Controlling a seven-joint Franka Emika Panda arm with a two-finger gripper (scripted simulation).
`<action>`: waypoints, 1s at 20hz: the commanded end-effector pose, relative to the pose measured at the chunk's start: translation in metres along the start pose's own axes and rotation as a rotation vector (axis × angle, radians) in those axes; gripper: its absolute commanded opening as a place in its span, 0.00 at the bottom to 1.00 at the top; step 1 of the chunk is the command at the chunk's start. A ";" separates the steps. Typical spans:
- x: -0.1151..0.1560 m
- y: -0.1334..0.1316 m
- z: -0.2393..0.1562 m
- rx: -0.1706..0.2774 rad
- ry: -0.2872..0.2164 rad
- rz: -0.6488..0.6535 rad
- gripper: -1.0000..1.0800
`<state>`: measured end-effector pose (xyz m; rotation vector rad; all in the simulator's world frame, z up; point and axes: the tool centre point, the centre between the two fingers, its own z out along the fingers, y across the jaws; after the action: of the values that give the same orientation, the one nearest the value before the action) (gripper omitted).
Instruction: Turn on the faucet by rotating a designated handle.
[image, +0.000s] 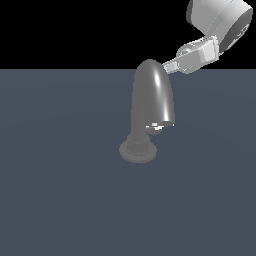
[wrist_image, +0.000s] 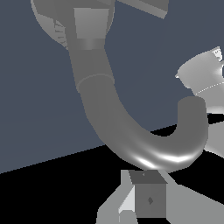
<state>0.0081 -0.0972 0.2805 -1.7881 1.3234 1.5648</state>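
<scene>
The faucet (image: 150, 107) stands a little right of the middle of the dark blue-grey desk (image: 55, 190) in the exterior view, upright on its flat disc base (image: 137, 151) with a ribbed collar (image: 138, 141) just above it. Its thick arched spout (image: 154, 90) rises from the collar and curls over toward the exterior view's right, the mouth pointing down. Tucked under that mouth, just right of the collar, are small bright white glints (image: 156, 128); these appear to mark the handle, though the lever itself is too small and too shadowed to make out clearly.

Right of the spout's crown, the white robot arm (image: 220, 20) comes down from the upper corner, and the gripper (image: 169, 65) reaches the top of the arch, touching it or very nearly so (the contact itself cannot be resolved). Whether its fingers are spread or closed cannot be told from this view.

In the wrist view the spout (wrist_image: 131, 135) sweeps as a broad grey curve across the frame, with the ribbed collar (wrist_image: 59, 33) at one end and the round mouth (wrist_image: 191, 105) at the other. A grey blocky gripper part (wrist_image: 148, 197) sits close against the shiny outer bend of the arch. The finger spacing is not readable here either.
</scene>
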 end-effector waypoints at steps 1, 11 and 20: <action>0.014 -0.002 0.000 0.017 -0.050 0.041 0.00; 0.073 -0.005 0.007 0.091 -0.250 0.211 0.00; 0.105 -0.001 0.018 0.133 -0.360 0.305 0.00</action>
<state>-0.0079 -0.1218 0.1814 -1.2148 1.5184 1.7981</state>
